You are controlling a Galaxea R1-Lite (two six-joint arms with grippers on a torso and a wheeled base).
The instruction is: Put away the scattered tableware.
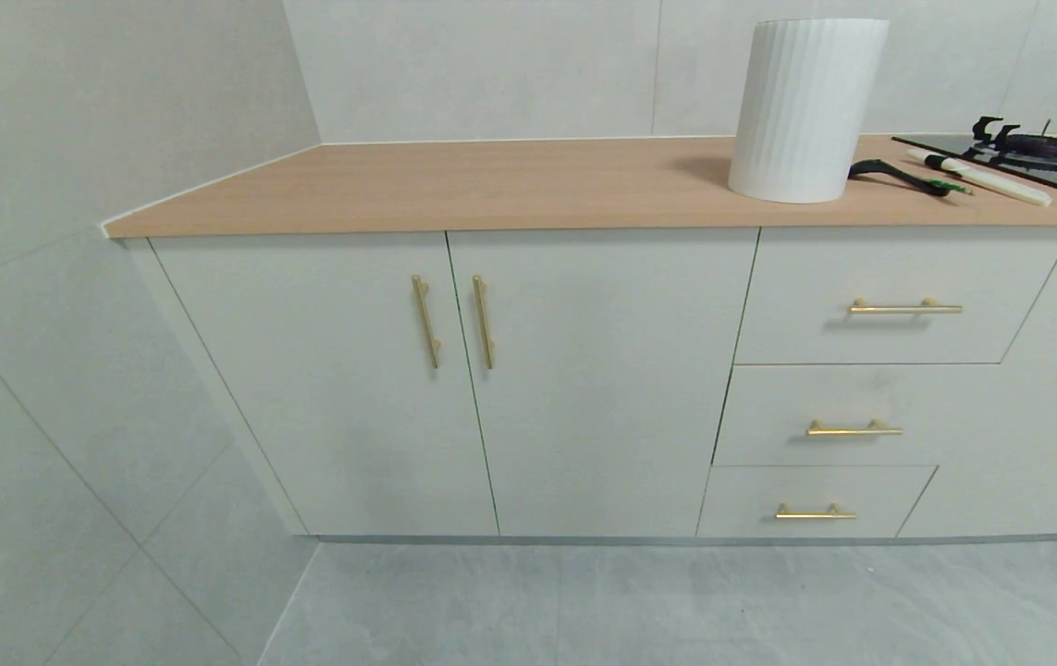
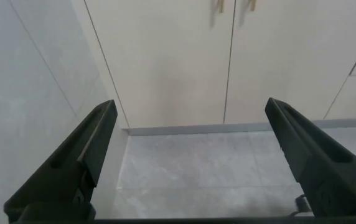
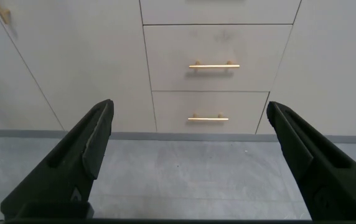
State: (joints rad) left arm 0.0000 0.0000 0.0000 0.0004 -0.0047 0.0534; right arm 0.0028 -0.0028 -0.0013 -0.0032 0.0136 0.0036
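Lying on countertop [image 1: 491, 185] by white holder [image 1: 805, 111]: black utensil [image 1: 898, 175], white utensil [image 1: 981, 178]; left hand [image 2: 190, 107], right hand [image 3: 189, 107] spread, empty, well below.

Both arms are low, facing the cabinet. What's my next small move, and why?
Probably raise the right end effector toward counter height. It hangs open and empty, low before the drawers, while the black-handled utensil and the white utensil lie on the countertop beside the white container.
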